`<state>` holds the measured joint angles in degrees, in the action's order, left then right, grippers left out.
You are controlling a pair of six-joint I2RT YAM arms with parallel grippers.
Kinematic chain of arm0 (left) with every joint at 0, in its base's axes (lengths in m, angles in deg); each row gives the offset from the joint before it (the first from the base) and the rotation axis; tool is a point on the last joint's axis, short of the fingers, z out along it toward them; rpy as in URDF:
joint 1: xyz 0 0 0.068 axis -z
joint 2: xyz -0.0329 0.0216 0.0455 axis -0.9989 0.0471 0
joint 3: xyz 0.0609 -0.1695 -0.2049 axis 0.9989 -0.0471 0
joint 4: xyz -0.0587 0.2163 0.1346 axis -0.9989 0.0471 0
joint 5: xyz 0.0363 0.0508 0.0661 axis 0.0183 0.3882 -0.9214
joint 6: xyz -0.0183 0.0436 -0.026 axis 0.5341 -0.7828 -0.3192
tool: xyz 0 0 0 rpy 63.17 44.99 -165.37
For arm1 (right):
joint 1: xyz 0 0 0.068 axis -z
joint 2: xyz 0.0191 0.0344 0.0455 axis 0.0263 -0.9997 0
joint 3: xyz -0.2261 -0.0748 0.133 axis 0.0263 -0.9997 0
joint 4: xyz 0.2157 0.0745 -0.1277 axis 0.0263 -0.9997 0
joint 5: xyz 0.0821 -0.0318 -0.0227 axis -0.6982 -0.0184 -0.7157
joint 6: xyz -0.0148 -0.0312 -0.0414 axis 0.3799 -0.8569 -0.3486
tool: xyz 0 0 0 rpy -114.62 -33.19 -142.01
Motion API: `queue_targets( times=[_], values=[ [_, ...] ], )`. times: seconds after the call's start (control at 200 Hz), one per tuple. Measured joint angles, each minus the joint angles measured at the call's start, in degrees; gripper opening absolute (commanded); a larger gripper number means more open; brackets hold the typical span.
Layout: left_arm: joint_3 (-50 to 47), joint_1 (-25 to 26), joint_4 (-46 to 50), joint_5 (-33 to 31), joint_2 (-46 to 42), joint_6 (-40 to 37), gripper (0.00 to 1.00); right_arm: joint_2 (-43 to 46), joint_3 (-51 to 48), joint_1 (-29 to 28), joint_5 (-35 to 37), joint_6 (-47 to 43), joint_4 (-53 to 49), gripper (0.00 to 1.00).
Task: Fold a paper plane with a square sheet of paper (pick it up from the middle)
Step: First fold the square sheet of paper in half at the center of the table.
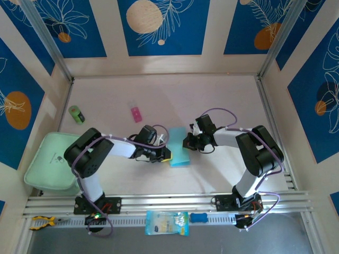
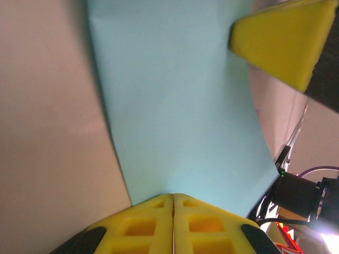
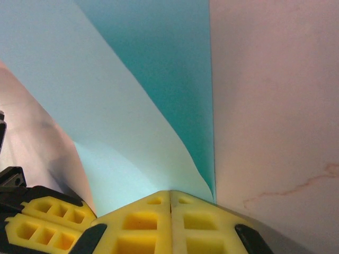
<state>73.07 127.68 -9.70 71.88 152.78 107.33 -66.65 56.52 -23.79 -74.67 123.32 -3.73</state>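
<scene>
Pale pinkish tabletop [image 1: 222,106] boxed in by blue patterned panels [image 1: 159,26], and everything that matters sits dead centre between the two arms. The square sheet of paper [image 1: 180,155] lies there looking more like a tall rectangle, long axis running away from the bases, so I'd guess it's partway folded. The left gripper [image 1: 165,154] comes at it from the left long edge and the right gripper [image 1: 188,142] from the right long edge, so the sheet is sandwiched between them and neither arm is really nearer. Both are right on it. From the left wrist the yellow jaws are pressed together with the paper running straight into the tips, bowing a bit, so to me it reads as pinched. It's the same on the right wrist: jaws together, a lifted light layer and a darker one under it meeting right at the tips. Both arms are elbow-bent, forearms reaching inward, wrists down low near the table. Whatever comes next hinges on that lifted flap going over along the long axis without the other edge sliding.
</scene>
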Motion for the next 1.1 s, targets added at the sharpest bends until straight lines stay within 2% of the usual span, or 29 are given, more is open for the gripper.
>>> queue_targets(
  times=[0.15,0.35,0.695,1.1],
  values=[
    [2.4,1.1,5.1,-0.1,-1.8,0.0,0.09,0.0,0.0,0.0,0.0,0.0,0.0,0.00],
    [6.0,2.4,6.5,-0.3,-1.9,0.2,0.09,0.1,-0.1,-0.2,0.0,0.2,0.1,0.00],
    [5.0,3.4,10.1,-1.8,1.0,-1.8,0.09,0.2,-0.4,-0.2,0.0,0.2,0.7,0.00],
    [2.1,6.2,13.4,-4.3,-2.9,-8.2,0.11,0.3,-0.7,-0.2,0.0,0.2,1.1,0.00]
  ],
)
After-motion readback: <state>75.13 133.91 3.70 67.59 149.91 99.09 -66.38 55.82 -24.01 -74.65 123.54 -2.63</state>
